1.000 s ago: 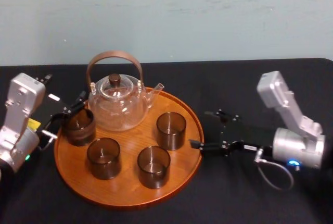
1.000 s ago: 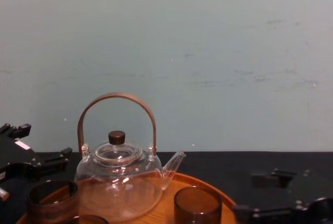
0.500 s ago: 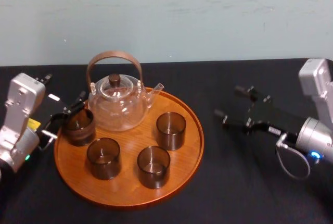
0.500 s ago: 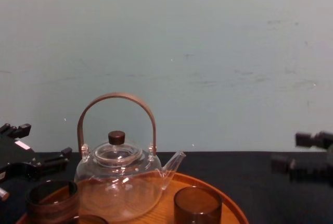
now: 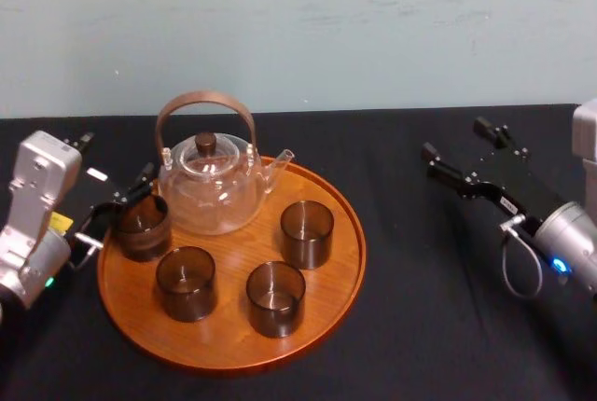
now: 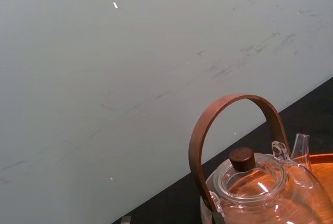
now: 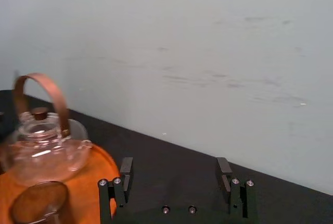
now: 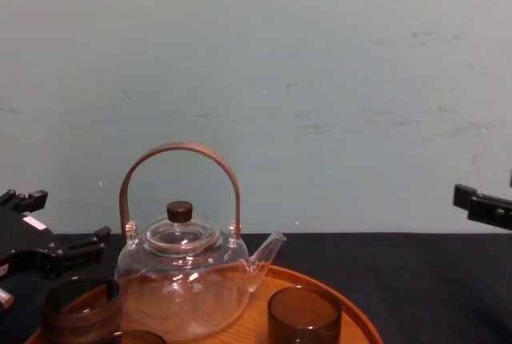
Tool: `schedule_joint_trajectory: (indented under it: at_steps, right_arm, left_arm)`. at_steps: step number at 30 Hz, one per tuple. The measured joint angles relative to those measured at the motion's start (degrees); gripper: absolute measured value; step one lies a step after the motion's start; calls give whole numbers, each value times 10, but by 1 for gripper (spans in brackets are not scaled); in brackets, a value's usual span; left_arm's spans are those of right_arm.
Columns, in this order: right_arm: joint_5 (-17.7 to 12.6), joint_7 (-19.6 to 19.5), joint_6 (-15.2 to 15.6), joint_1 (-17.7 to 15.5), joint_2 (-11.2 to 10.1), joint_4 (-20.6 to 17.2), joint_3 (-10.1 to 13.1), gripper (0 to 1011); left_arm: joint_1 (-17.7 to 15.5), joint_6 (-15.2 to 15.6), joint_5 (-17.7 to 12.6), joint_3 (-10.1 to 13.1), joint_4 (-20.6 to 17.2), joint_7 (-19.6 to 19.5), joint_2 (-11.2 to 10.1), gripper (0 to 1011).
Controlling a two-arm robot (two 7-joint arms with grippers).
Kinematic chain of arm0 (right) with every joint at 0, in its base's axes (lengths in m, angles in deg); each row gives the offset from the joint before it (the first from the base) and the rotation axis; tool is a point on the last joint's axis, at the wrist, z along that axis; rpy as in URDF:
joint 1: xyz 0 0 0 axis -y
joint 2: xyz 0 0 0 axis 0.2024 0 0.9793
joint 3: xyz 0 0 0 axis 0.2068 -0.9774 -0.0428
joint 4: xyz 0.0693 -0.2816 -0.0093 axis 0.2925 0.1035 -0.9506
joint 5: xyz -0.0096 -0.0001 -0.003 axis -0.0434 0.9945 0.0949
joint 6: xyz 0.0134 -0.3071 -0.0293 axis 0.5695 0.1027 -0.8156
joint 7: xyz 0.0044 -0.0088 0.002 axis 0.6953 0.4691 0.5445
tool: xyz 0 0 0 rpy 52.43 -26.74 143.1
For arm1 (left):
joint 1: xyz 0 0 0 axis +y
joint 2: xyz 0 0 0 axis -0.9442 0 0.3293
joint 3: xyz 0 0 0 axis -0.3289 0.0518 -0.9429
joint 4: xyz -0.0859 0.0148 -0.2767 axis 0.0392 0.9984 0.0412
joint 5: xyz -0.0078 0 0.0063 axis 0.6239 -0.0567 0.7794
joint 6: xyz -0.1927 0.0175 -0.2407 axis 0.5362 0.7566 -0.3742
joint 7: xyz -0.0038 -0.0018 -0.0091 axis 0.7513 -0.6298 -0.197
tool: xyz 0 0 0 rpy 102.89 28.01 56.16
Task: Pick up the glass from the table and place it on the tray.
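- Your left gripper (image 5: 119, 205) sits low at the left edge of the large round orange-brown wooden tray (image 5: 224, 340). Its fingers are spread.
- A short smoky-brown glass (image 5: 143, 227) stands upright just inside that left edge, close by the fingertips. You cannot tell whether they touch it.
- Three more stand upright on the tray: a front-left glass (image 5: 186, 283), a front glass (image 5: 275, 298) and a right-hand glass (image 5: 307, 233). All are apart from one another.
- The clear glass teapot (image 5: 210, 186), with a curved brown handle and dark knob, takes the tray's back part. Its spout points right.
- Your right gripper (image 5: 456, 138) hangs above the right side of the black-covered table (image 5: 420, 326), well apart from the tray. Its fingers are wide apart with nothing between them.
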Motion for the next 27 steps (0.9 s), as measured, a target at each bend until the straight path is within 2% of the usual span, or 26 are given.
schedule_joint_trajectory:
  at_steps: [7,17,27]
  right_arm:
    - [23,-20,-23,-9,20,24,10,1002]
    - [44,-16,-24,-11,32,54,12,1002]
    - [58,-11,-19,-10,42,67,19,1002]
  left_arm:
    - [0,0,0,0,0,0,0,1001]
    - [0,0,0,0,0,0,0,1001]
    - [0,0,0,0,0,0,0,1001]
